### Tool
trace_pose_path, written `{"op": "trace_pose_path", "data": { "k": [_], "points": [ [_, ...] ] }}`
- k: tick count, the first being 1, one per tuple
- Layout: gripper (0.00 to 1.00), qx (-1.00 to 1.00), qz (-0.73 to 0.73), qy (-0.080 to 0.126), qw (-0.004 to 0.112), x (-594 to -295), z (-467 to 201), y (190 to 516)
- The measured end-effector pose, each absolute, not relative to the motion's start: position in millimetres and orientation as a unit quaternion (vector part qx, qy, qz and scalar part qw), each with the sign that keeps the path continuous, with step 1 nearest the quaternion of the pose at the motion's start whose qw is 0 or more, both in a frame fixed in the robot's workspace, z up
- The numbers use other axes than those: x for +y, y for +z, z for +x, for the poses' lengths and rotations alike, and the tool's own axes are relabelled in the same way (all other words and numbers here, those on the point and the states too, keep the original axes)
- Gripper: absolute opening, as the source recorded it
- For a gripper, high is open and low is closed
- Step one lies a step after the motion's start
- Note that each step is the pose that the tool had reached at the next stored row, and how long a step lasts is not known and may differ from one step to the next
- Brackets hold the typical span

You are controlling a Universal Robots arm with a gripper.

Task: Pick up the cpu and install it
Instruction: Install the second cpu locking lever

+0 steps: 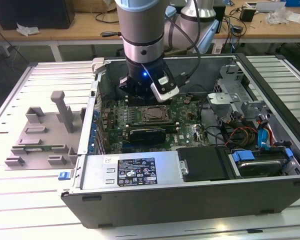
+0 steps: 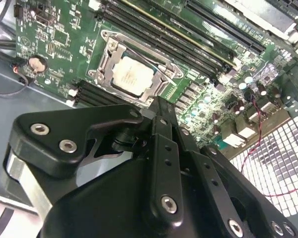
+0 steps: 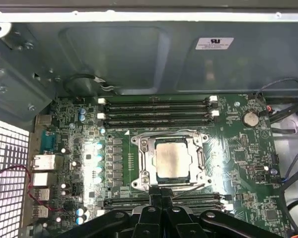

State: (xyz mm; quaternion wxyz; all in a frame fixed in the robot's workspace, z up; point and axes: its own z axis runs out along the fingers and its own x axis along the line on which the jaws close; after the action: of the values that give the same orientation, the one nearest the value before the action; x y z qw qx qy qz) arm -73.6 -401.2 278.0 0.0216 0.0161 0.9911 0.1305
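The jaws are pressed together with nothing between them, just above the one cpu (image 3: 174, 159), which lies flat in its socket frame (image 3: 141, 163) on the motherboard (image 3: 248, 158), between two banks of memory slots (image 3: 159, 111), inside the open computer case (image 1: 140, 200) on the tabletop (image 1: 20, 205).

— What does my arm look like from your side?

— I see a thick cylindrical arm (image 1: 140, 30) in the exterior view, pale blue-grey shell above, a bright silver band, then a black collar with a small blue light.

— And the white box?

— A white-and-black camera module (image 1: 165, 86) clipped beside the collar, black cables (image 1: 182, 35) looping behind it.

— On my second wrist view the gripper (image 2: 161, 116) is matte black, angular linkages with silver screws and a metal pivot.
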Motion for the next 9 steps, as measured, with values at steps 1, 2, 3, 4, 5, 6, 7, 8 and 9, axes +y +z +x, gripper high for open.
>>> {"op": "trace_pose_path", "data": {
  "k": [1,2,3,4,5,6,7,8,9],
  "points": [
    [0.11,0.991,0.016,0.130,0.021,-401.2,-73.5,277.6],
    [0.11,0.991,0.016,0.130,0.021,-401.3,-73.5,277.5],
    [0.11,0.991,0.016,0.130,0.022,-401.2,-73.5,277.4],
    [0.11,0.991,0.016,0.130,0.022,-401.2,-73.5,277.4],
    [0.11,0.991,0.016,0.130,0.021,-401.2,-73.5,277.4],
    [0.11,0.991,0.016,0.130,0.022,-401.2,-73.5,277.2],
    [0.11,0.991,0.016,0.130,0.022,-401.2,-73.5,277.0],
    [0.11,0.991,0.016,0.130,0.022,-401.2,-73.5,276.6],
    [0.11,0.991,0.016,0.130,0.022,-401.2,-73.5,276.0]
  ]
}}
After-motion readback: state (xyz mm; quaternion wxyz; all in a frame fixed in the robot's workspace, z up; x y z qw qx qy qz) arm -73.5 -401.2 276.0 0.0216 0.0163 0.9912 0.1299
